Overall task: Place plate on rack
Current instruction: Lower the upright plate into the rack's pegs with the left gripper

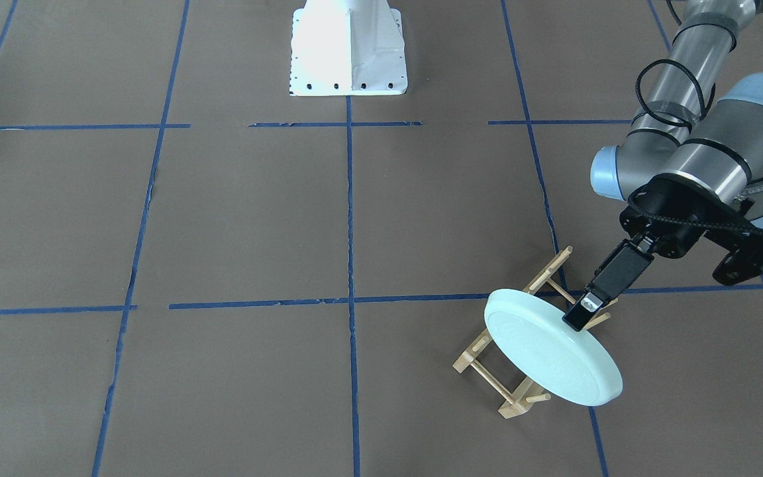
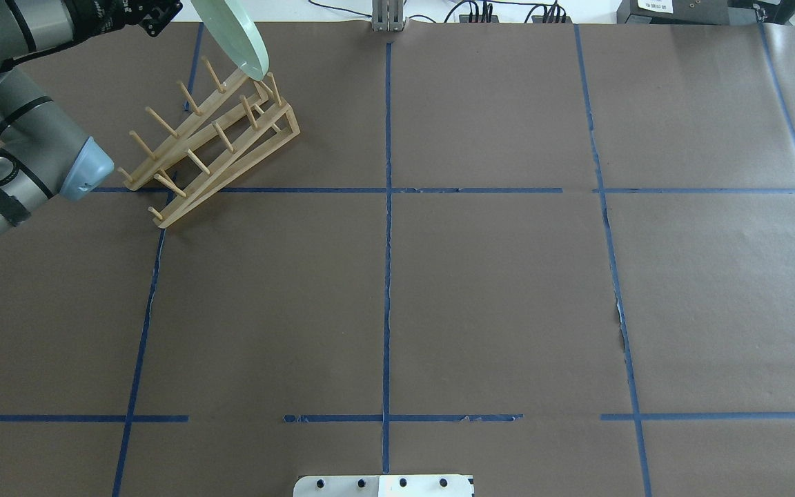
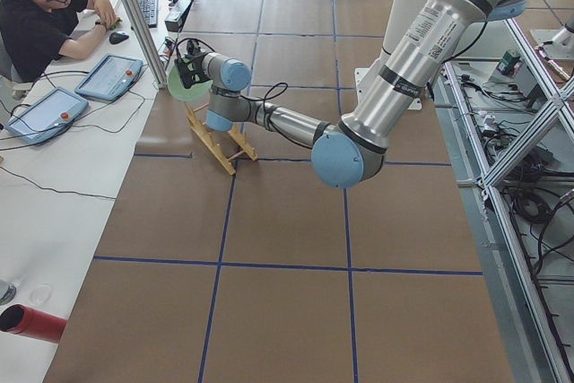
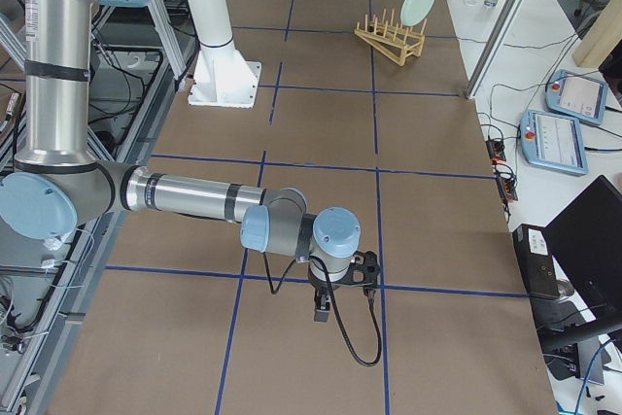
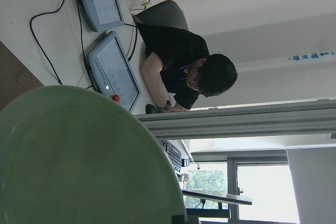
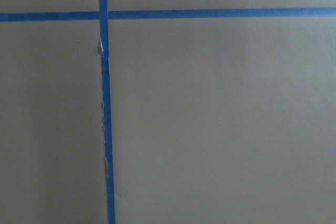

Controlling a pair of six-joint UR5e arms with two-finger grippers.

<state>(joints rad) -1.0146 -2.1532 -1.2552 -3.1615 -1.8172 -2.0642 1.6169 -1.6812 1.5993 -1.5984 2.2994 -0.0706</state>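
Brown-papered table (image 2: 494,304), blue tape grid (image 2: 387,276), rack (image 2: 194,131) near white desk (image 3: 81,213).

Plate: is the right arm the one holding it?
No, the left gripper pinches the plate by its rim, tilted over the rack.

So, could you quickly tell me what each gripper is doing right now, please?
Left gripper: shut on the plate.
Right gripper: empty; whether open or shut cannot be told.
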